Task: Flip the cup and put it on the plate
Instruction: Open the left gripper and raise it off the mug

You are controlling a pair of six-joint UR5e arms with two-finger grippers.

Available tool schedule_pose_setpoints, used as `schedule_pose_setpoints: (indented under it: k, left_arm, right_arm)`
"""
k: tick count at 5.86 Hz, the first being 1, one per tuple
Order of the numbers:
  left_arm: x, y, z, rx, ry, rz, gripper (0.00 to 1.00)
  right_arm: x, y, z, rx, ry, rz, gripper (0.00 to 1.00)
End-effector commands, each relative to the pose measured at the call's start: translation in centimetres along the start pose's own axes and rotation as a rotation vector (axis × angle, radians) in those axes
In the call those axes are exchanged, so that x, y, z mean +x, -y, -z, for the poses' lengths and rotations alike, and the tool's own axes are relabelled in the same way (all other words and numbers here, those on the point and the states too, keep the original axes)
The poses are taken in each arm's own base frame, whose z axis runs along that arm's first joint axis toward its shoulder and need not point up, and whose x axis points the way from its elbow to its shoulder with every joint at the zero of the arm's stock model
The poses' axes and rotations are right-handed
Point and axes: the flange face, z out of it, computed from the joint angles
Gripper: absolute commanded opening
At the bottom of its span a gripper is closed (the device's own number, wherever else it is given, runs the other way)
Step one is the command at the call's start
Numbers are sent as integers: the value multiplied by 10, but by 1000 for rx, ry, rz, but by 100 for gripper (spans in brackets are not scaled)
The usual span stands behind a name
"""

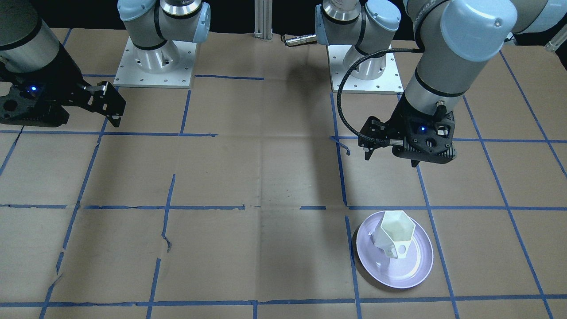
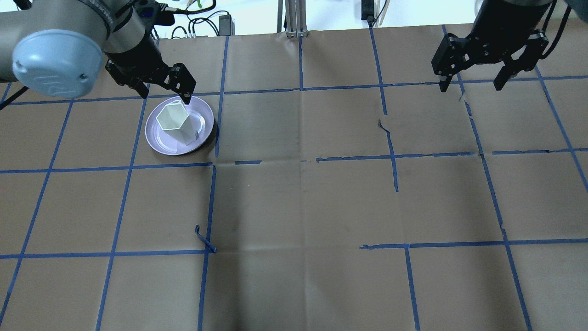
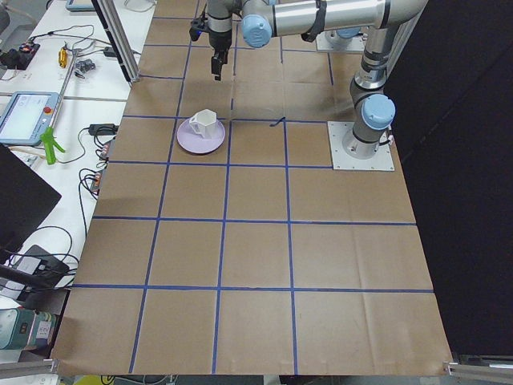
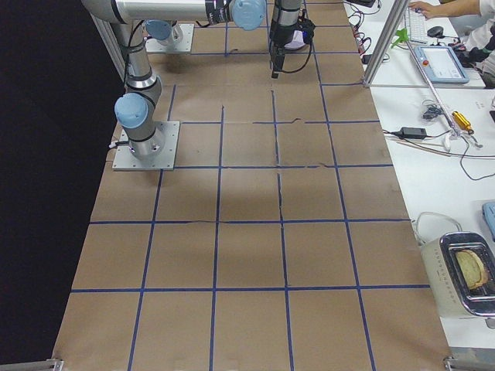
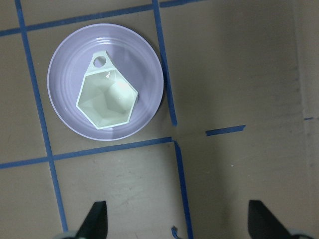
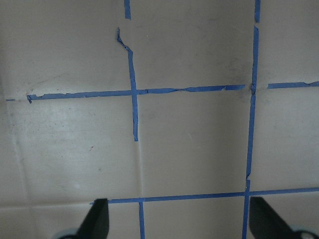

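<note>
The white faceted cup (image 1: 396,235) stands upright, mouth up, on the pale lavender plate (image 1: 416,270). Both also show in the overhead view, cup (image 2: 175,120) and plate (image 2: 154,138), and in the left wrist view, cup (image 5: 106,97) and plate (image 5: 65,109). My left gripper (image 2: 166,95) is open and empty, raised above the table just beyond the plate's far edge, clear of the cup. My right gripper (image 2: 470,87) is open and empty, held high over the far right of the table.
The table is covered in brown paper with a blue tape grid (image 2: 301,161). The two arm bases (image 1: 153,66) stand at the robot's edge. A side bench with cables and tools (image 3: 48,104) lies beyond the table's far side.
</note>
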Motion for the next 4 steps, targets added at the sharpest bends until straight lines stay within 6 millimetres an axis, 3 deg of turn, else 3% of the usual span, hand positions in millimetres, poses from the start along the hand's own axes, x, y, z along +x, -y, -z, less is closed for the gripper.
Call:
schedule_pose_setpoints:
  k: [1,4]
  left_arm:
    - [15,-32,39,-12,-41,73,99]
    - [14,-45,51,6,-10,65,99]
  right_arm:
    - [0,0,0,0,0,0,100]
    - [0,0,0,0,0,0,100]
